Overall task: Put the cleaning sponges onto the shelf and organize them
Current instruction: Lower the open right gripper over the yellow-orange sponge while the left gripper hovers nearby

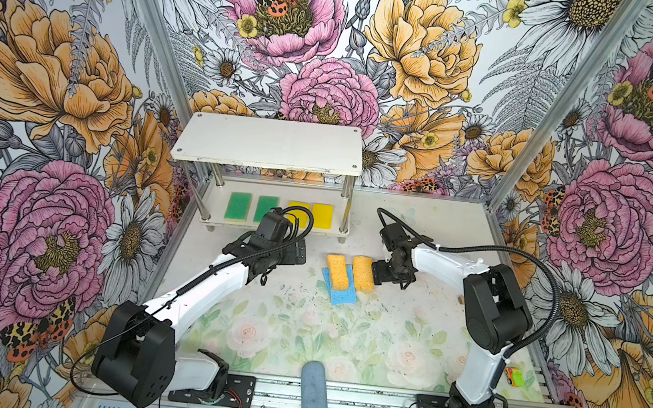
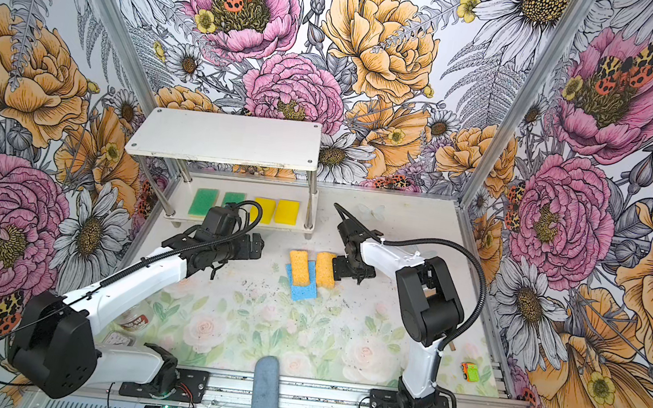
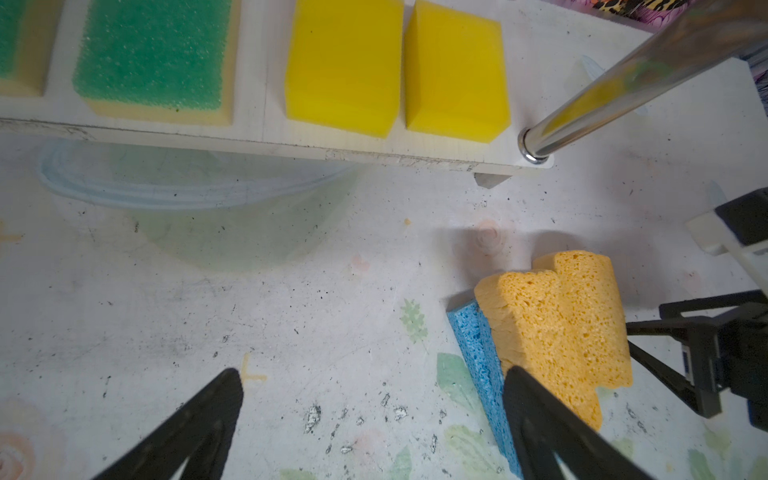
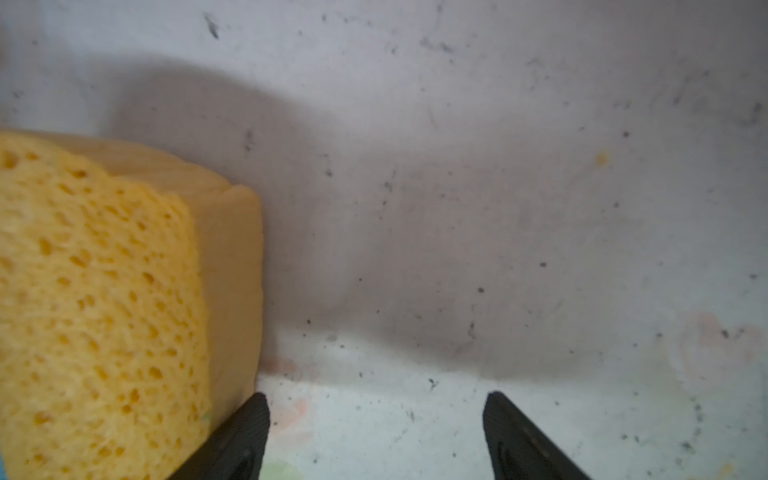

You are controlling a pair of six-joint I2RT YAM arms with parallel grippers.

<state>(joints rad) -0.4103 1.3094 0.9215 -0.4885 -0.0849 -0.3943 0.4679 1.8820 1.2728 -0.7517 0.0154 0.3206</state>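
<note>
Both arms are of identical build. The left arm [image 1: 220,278] and right arm [image 1: 443,264] have white link shells and black joint housings. A black corrugated conduit [image 1: 549,289] is routed along each arm. Black screwed base plates [image 1: 241,388] are mounted either side of the grey-blue cylinder [image 1: 314,398]. The left claw [image 3: 372,374] and right claw [image 4: 376,397] have black, tapered fingers.

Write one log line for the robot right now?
shelf: four sponges on lower board | left gripper: open | right gripper: open, beside orange sponge
</note>
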